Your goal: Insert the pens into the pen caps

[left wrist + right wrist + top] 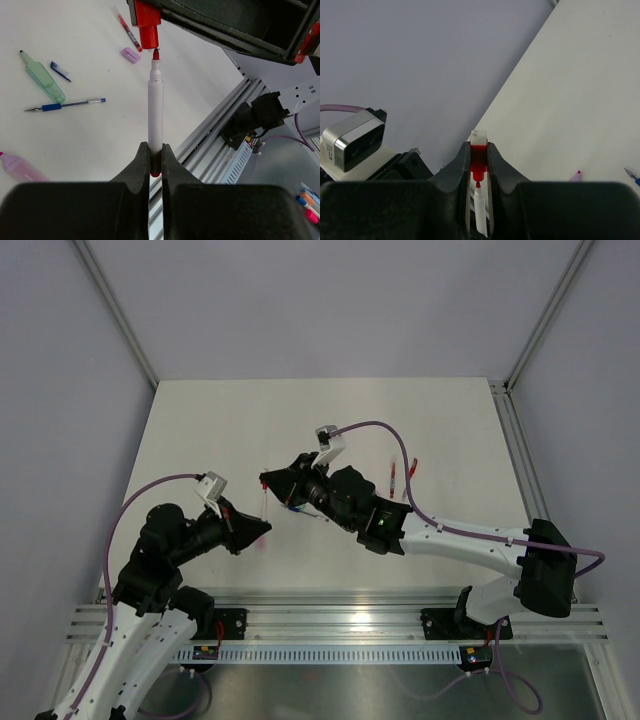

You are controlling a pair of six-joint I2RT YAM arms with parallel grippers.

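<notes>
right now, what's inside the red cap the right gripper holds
Nothing shows inside yet: the white pen has its red tip just at the mouth of the red cap. The cap's interior is covered by its own wall and the right gripper clamped around it.

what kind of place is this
Most likely a robotics lab test cell: a white table boxed in by plain grey walls, two arms bolted to an aluminium rail, the left pincer holding a pen up to the cap in the right pincer.

Smooth white plastic on the pen (155, 115), glossy red plastic cap (148, 31), left gripper (155, 152) matt black; table (90, 150) matt white, ribbed metal rail (340, 622) along its near edge.
</notes>
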